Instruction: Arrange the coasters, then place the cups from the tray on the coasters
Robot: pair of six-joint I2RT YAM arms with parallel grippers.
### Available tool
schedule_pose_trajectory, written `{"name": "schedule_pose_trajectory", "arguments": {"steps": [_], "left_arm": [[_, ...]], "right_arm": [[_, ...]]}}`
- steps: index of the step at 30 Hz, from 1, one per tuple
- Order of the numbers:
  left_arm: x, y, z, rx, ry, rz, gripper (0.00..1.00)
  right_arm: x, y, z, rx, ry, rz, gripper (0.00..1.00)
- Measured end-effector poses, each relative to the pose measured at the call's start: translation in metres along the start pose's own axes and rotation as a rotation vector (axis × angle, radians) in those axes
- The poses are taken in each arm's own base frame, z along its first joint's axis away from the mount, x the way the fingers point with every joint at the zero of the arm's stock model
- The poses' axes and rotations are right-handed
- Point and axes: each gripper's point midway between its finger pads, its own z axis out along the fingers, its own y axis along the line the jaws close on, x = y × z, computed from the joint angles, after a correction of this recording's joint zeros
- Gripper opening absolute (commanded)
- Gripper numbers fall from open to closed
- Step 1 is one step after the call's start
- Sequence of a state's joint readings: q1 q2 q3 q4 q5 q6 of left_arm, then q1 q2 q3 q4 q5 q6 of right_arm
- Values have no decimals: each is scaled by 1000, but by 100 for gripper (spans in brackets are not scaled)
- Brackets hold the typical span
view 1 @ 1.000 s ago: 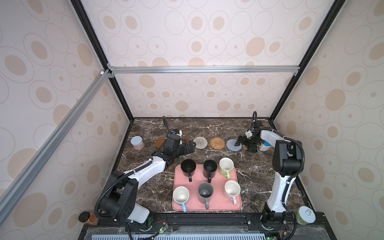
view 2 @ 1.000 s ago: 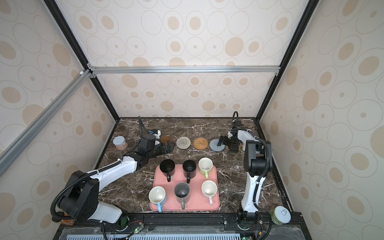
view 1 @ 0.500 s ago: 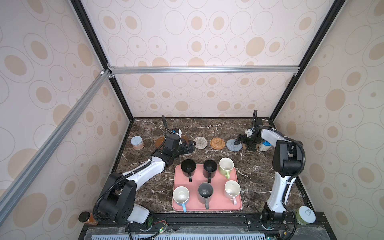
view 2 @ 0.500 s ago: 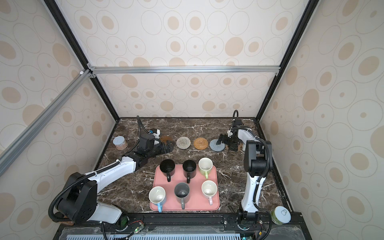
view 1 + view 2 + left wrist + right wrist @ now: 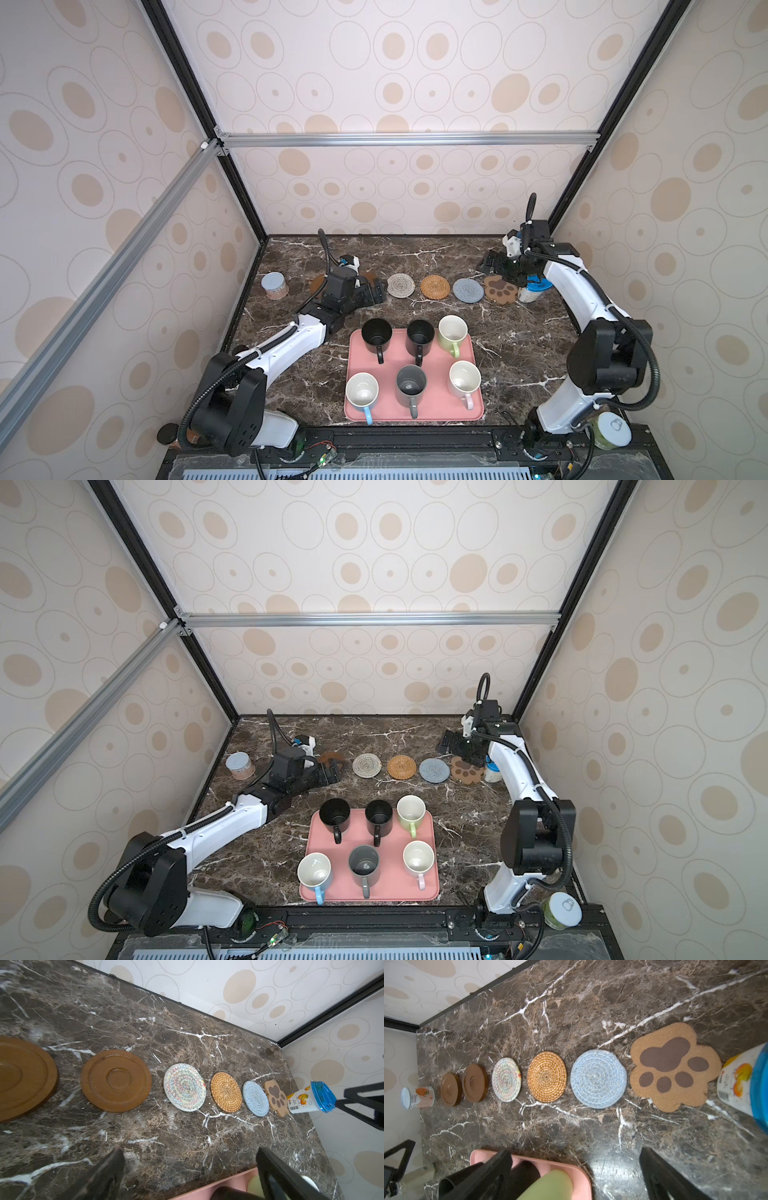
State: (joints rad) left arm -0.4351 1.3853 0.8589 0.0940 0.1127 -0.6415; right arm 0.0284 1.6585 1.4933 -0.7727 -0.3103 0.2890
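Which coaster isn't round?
The paw-shaped coaster, at the row's end next to the blue-lidded container; the other five are round.

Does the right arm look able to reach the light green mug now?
Probably yes: the right gripper is open and empty, the light green mug stands at the tray's far right corner, only flat coasters between.

Empty, jaws spread wide, the left hand (image 5: 374, 291) and right hand (image 5: 492, 264) reach forward

On marble table (image 5: 415, 257): coasters (image 5: 434, 286), tray (image 5: 436, 403), jars (image 5: 274, 285).
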Motion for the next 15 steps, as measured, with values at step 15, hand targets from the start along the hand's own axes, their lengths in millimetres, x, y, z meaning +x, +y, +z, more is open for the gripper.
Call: {"name": "schedule_pose_trajectory", "arguments": {"steps": [15], "left_arm": [[3,27,20,-31,48,23,100]], "right_arm": [[53,15,-36,48,37,-57,100]]}}
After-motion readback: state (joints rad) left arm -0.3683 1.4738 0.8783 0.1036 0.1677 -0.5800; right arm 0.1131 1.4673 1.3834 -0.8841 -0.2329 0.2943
